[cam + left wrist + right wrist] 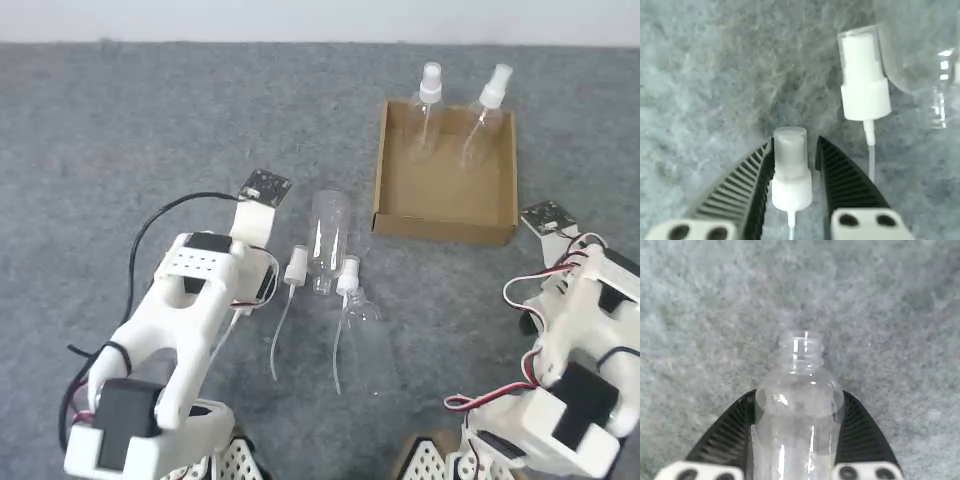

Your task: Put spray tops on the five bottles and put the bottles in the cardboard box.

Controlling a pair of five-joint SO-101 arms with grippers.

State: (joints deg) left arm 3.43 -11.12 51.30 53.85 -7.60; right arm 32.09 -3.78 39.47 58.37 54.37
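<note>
In the left wrist view, my left gripper is partly open around a white spray top with a clear cap, low over the carpet. A second spray top with its thin tube lies just beyond, beside a clear bottle. The right gripper is shut on an uncapped clear bottle, open neck pointing away. From above, the loose spray top lies beside an uncapped lying bottle. Another bottle has a spray top at its neck. The cardboard box holds two capped bottles.
Grey carpet covers the table. The left arm stands at the front left with a black cable looping beside it. At the front right stands the right arm, just below the box's near corner. Open carpet lies to the far left.
</note>
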